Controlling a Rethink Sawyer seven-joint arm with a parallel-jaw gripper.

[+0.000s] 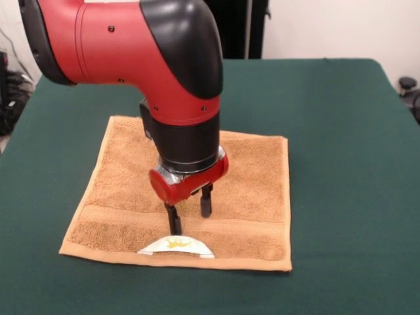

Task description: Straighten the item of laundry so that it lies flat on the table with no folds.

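My gripper hangs over the near half of the tan-orange terry hand towel, its two black fingers parted and holding nothing. The towel lies spread, roughly square, on the dark green felt-covered bench. A woven band crosses it near the front edge, where a white label with a yellow mark curves up.

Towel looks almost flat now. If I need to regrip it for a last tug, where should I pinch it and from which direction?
Pinch the towel at its camera-side hem, probably a corner, coming straight down from above. The cloth lies flat on the table, so only an edge gives the fingers something to gather. Avoid the white label, which curls up just below the gripper.
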